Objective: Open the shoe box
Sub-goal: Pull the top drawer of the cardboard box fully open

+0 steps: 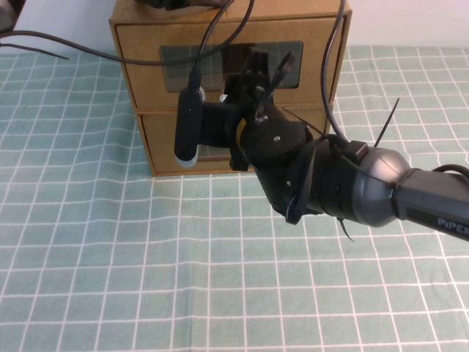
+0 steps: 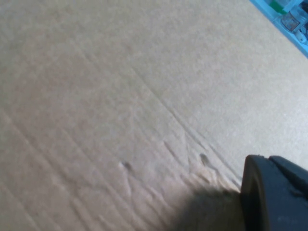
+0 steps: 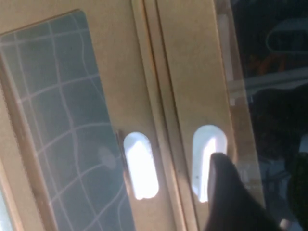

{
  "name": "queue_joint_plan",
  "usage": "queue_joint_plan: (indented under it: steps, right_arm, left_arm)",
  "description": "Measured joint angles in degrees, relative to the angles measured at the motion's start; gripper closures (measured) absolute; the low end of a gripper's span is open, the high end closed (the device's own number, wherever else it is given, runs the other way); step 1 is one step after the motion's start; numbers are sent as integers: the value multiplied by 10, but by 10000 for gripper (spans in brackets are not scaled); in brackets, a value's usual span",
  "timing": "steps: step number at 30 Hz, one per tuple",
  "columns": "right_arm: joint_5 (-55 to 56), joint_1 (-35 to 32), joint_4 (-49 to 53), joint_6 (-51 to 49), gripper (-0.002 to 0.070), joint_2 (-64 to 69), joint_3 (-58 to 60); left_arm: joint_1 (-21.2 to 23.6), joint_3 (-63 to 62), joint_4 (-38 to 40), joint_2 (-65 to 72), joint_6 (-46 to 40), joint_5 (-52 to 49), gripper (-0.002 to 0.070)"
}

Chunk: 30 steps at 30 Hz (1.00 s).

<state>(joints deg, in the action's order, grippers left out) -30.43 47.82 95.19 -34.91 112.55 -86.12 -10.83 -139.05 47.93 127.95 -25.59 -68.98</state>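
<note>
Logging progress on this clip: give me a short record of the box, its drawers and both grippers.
box: cardboard, two stacked drawers, on a checked cloth
drawer state: both look shut
right gripper: at the box front, by the finger holes
left gripper: close over plain cardboard
progress: box not opened yet
</note>
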Motion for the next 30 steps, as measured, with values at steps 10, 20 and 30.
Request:
queue_joint_plan:
  steps: [10, 20, 30]
  right_arm:
    - [15, -8, 0, 1, 421, 31, 0]
    - [16, -21, -11, 1, 424, 58, -48]
    - [42, -34, -10, 1, 607, 60, -59]
  left_arm:
    - [0, 0, 0, 1, -1, 0, 685]
    - [0, 0, 0, 1, -7, 5, 684]
    - [0, 0, 0, 2, -11, 8, 684]
